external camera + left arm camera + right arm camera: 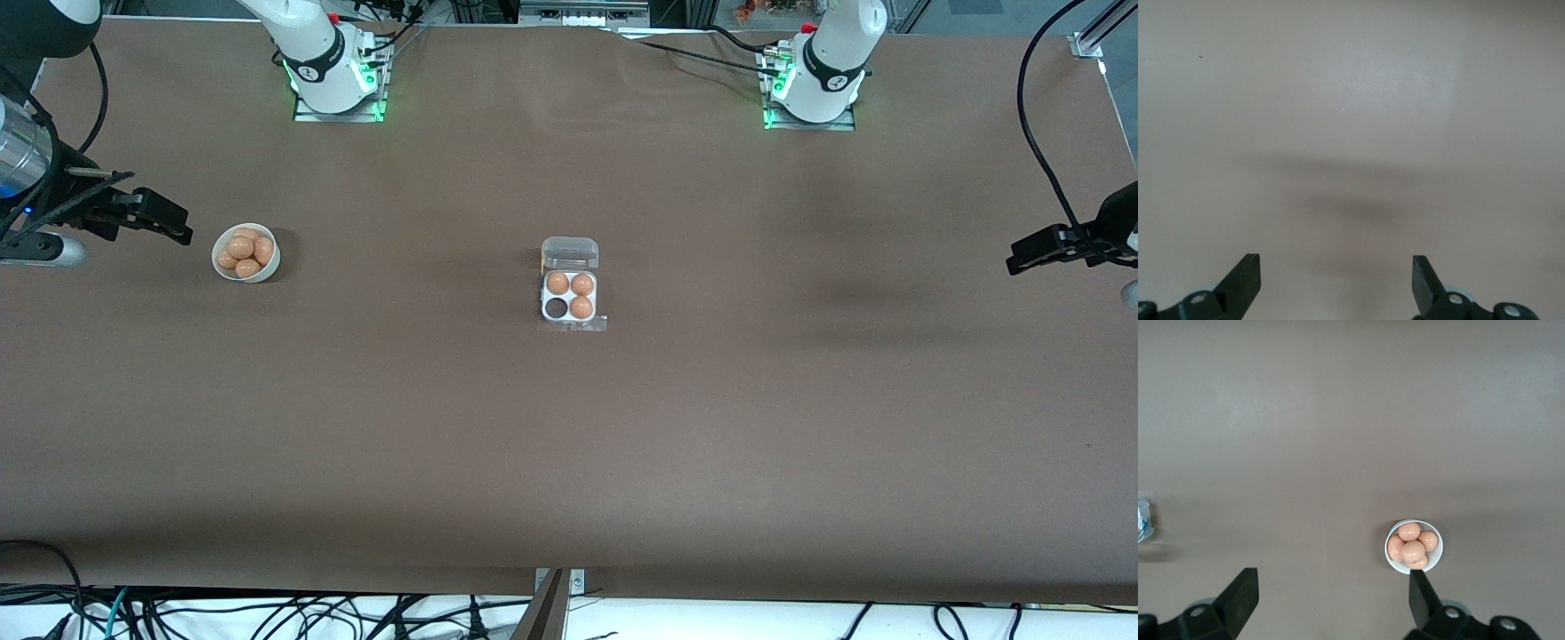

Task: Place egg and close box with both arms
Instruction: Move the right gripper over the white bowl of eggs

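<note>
The box (569,300) sits mid-table, its white tray holding three brown eggs with one cell (556,308) empty. Its clear lid (570,253) lies open toward the robots' bases. A white bowl (246,253) holds several brown eggs (243,249) toward the right arm's end. My right gripper (178,227) is open and empty, up over the table beside the bowl. The right wrist view shows the bowl (1433,555) by one fingertip (1418,587) of the right gripper (1331,600). My left gripper (1018,260) is open and empty over bare table at the left arm's end, as the left wrist view shows (1336,280).
The brown table cover (569,462) stretches wide around the box. An edge of the box shows in the right wrist view (1142,520). Cables hang along the table edge nearest the front camera (267,613).
</note>
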Action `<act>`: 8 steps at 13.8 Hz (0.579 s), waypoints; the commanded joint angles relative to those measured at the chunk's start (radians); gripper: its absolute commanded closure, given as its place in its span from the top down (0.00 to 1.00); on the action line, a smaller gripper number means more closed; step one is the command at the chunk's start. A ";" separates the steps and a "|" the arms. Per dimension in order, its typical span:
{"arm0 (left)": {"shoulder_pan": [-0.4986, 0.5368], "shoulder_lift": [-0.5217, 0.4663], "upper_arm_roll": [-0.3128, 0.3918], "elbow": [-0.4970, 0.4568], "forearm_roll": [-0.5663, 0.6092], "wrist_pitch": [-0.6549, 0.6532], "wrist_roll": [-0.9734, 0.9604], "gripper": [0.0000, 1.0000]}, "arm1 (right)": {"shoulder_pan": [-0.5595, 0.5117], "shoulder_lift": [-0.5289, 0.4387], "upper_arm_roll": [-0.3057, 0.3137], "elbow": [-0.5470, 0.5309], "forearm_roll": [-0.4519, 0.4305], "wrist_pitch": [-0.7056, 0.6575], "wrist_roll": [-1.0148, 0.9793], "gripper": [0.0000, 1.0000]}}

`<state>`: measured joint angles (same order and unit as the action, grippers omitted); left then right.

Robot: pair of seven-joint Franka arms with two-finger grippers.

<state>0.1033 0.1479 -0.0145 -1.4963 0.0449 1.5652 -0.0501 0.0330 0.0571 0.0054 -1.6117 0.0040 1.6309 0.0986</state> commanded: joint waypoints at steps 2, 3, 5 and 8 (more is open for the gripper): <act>0.003 0.009 -0.005 0.028 0.018 -0.019 0.012 1.00 | -0.002 0.032 0.002 -0.008 -0.013 0.001 -0.019 1.00; 0.003 0.009 -0.005 0.028 0.017 -0.019 0.012 1.00 | -0.002 0.046 0.002 -0.007 -0.015 0.001 -0.020 1.00; 0.003 0.009 -0.005 0.028 0.015 -0.019 0.010 1.00 | -0.004 0.075 0.002 -0.010 -0.035 -0.012 -0.017 1.00; 0.003 0.009 -0.005 0.028 0.015 -0.019 0.010 1.00 | -0.001 0.131 0.002 -0.013 -0.122 -0.045 0.028 1.00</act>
<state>0.1031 0.1481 -0.0145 -1.4953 0.0449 1.5652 -0.0501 0.0329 0.1603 0.0054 -1.6277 -0.0594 1.6090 0.1019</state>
